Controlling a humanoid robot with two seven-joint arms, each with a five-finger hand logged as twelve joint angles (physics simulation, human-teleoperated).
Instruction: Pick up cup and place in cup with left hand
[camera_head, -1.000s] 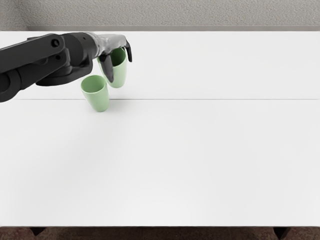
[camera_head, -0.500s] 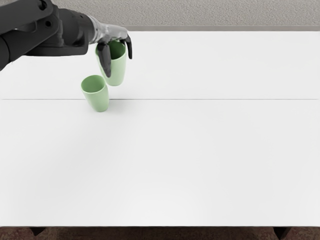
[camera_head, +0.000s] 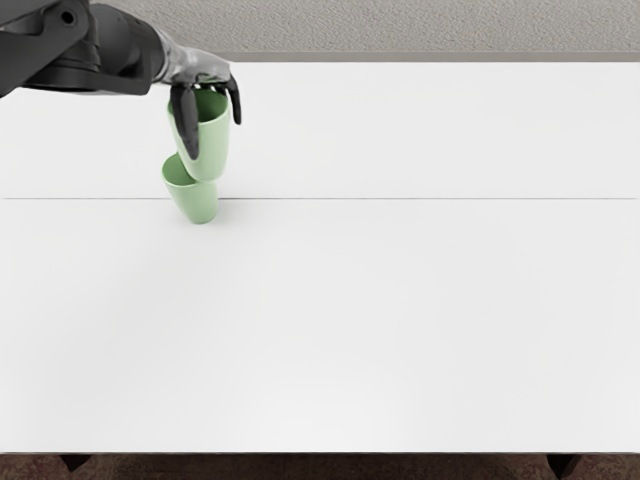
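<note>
Behind held cup (camera_head: 213, 145) — lower cup (camera_head: 198, 205), rim part-hidden.

Held green cup (camera_head: 212, 147) partly hides standing green cup (camera_head: 197, 205).

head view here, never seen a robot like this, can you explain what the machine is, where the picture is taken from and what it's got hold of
This is a computer-rendered scene, seen from the robot's head, looking down at a slant onto a white table. The dark arm coming in from the left edge is the robot's left one; the right one is out of view. It ends in a left hand with dark fingers, which grips a light green cup near its rim. A second green cup stands on the table. The held one overlaps its rim in this view, but whether they touch, I can't tell.
</note>
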